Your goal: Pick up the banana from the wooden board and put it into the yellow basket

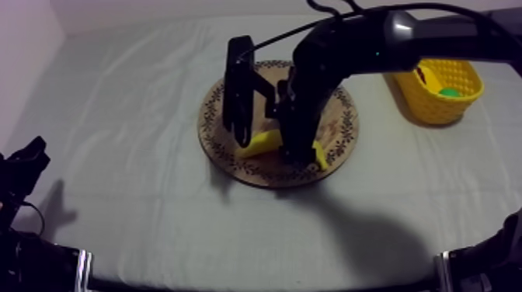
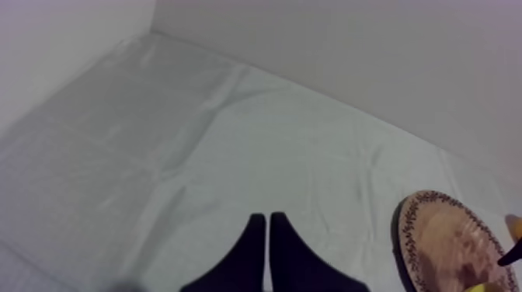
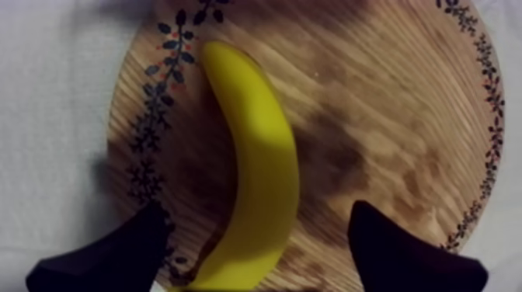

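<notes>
Right hand [image 3: 256,225] is spread wide over the wooden board [image 3: 381,101], one finger on either side of the banana [image 3: 260,147]. The banana lies flat on the board right between them, not gripped. The yellow basket [image 1: 436,115] sits well off to that hand's side. Left hand [image 2: 269,237] is pinched into a narrow wedge over the bare bench [image 2: 194,140], with the board's edge nearby.

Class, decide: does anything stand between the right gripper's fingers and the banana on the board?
Nothing visible does. The right gripper hangs open over the wooden board, one finger at each side of the banana, with bare wood between.
</notes>
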